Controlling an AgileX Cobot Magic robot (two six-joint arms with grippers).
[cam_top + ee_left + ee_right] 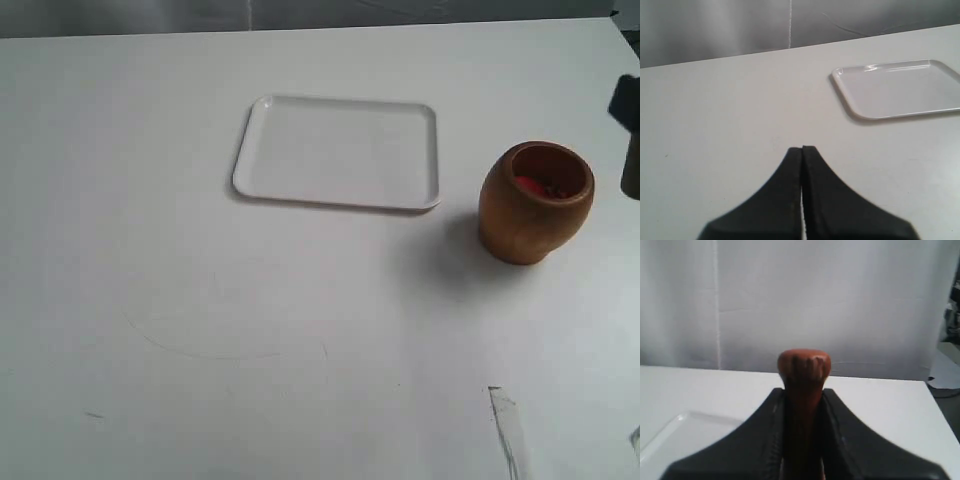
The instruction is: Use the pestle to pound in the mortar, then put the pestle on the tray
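Right gripper (804,399) clamped on reddish-brown wooden pestle (804,367), clear of round brown wooden mortar (536,203); left gripper (802,150) pinched together (idle). Pounding seems pending: centre pestle over mortar mouth; flat white tray (340,150) later

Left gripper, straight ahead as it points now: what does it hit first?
Nothing standing, as far as the left wrist view shows: the shut left gripper points across bare table toward the grey backdrop beyond its far edge. The tray sits to one side of that line, probably clear.
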